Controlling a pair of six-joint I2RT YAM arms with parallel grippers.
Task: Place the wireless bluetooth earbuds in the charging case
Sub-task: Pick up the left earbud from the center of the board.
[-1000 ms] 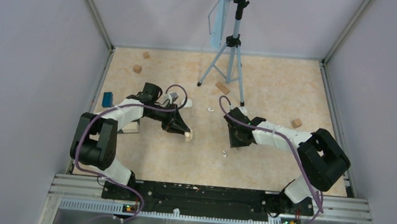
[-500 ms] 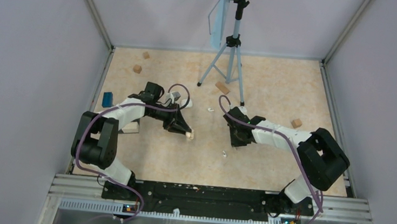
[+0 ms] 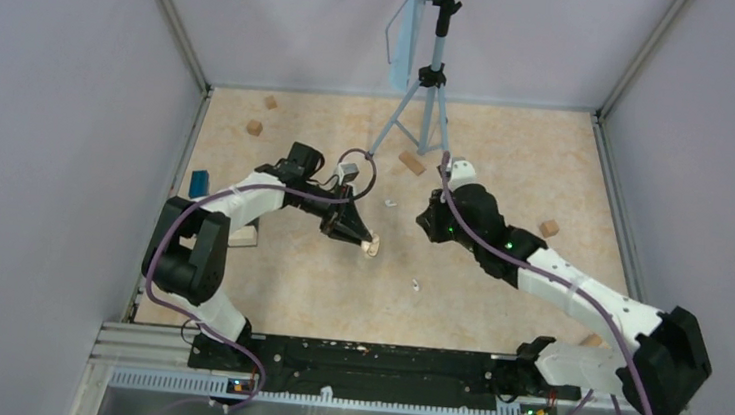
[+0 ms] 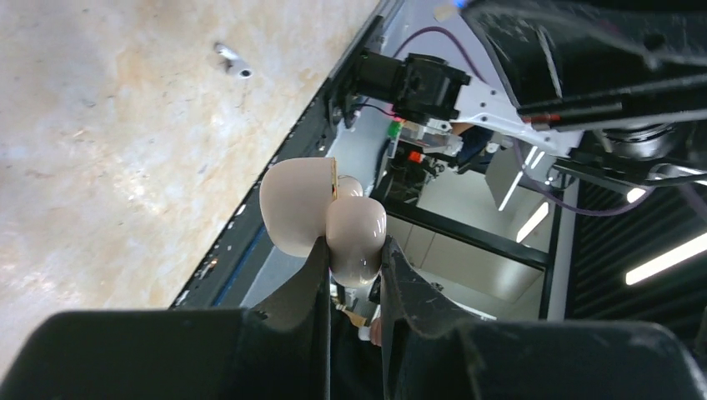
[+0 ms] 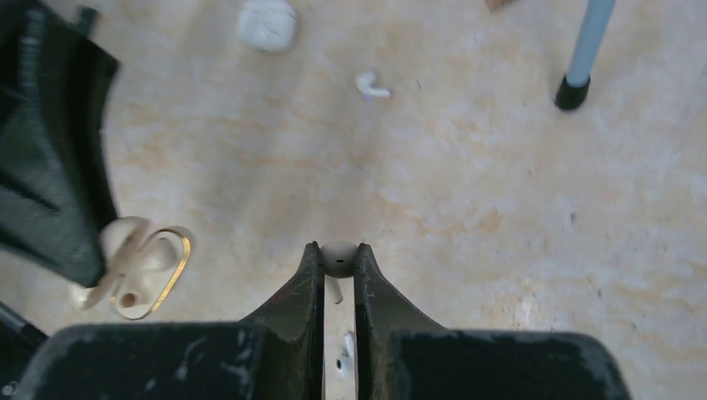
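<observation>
Both arms have been swung inward since the earlier view, and the right arm has been stretched farther out over the tabletop [image 3: 519, 151]. Two cases are counted. One cream charging case [image 4: 292, 208], its lid hinged open, is clamped between the closed fingers of the left end effector [image 3: 361, 237]. A second case [image 5: 267, 23], white and closed, lies farther off. Three earbuds are counted. One earbud [image 5: 340, 257] is pinched in the closed right end effector [image 3: 432, 223], near the open charging case. Two loose earbuds [image 3: 391, 204] [image 3: 416, 285] lie on the tabletop, apart from each other. Four tan wooden blocks [image 3: 253, 127] are seen lying in the open, and one blue block [image 3: 198, 184] sits at the left edge.
</observation>
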